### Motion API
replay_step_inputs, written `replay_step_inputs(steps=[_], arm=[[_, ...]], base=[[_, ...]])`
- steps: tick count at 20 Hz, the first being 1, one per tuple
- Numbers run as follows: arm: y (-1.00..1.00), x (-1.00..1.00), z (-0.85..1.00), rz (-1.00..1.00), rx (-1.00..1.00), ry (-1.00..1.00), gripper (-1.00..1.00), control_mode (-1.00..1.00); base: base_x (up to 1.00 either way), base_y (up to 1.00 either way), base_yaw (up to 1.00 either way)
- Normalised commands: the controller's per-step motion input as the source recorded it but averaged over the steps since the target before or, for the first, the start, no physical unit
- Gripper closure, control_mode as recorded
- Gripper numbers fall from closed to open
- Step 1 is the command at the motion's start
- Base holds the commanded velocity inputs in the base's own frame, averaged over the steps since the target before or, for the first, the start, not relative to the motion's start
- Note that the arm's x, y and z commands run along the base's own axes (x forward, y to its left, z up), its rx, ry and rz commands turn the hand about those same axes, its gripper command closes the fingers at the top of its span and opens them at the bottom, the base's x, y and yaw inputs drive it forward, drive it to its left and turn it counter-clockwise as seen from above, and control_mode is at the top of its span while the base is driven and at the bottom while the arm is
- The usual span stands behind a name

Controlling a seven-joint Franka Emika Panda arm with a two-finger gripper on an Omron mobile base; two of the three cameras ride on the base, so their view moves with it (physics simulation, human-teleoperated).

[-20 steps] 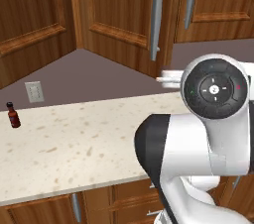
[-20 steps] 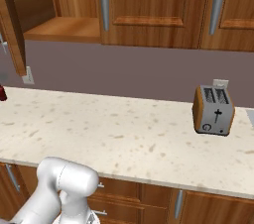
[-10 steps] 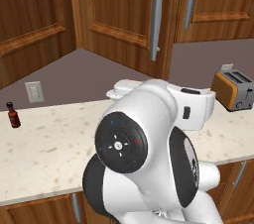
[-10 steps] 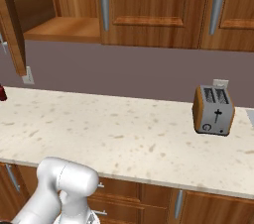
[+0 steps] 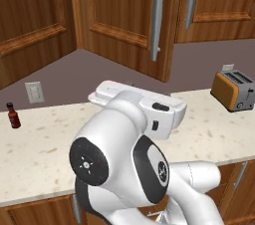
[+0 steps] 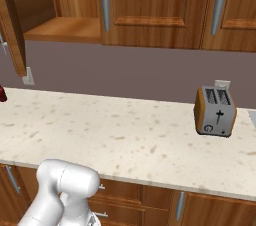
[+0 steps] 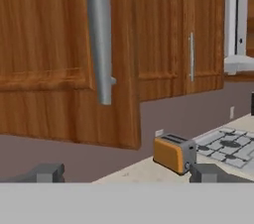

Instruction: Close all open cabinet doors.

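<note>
Swinging lower since a second ago, the arm's white bulk now covers the near counter (image 5: 40, 154). On the left a small dark bottle (image 5: 13, 115) stands; above, an open cabinet door (image 5: 127, 17) juts out — its bare shelf (image 6: 65, 30) exposed. Gripper (image 7: 126, 173) fingertips stand wide apart. A toaster (image 6: 215, 111) sits far right.

We see the arm (image 5: 134, 164) as glossy white rounded shells, bulbous at each joint. Black bands separate the segments. At 8 o'clock in the left base view sits a dark round joint cap (image 5: 88, 161) with small red marks. A small dark rectangle marks the flat white upper link (image 5: 160, 106). Finger tips (image 7: 47, 172) are grey, blocky.
</note>
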Motion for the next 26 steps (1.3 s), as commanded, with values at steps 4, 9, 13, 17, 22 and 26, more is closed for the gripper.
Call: replay_step_inputs(steps=[4,9,13,17,22,26], arm=[[0.03,0.65,-0.2,0.0,0.0,-0.07,-1.0,-1.0],[0.15,0.47,-0.03,0.0,0.0,-0.01,-1.0,-1.0],[0.14,0.23,0.0,0.0,0.0,0.0,-1.0,-1.0],[0.0,0.31,0.07,0.0,0.0,0.0,-1.0,-1.0],[0.0,0.23,0.23,0.0,0.0,0.0,-1.0,-1.0],[0.0,0.17,0.19,0.0,0.0,0.0,-1.0,-1.0]], base=[[0.0,0.0,0.0],[0.0,0.0,0.0],[0.0,0.0,0.0],[0.0,0.0,0.0],[0.0,0.0,0.0],[0.0,0.0,0.0]])
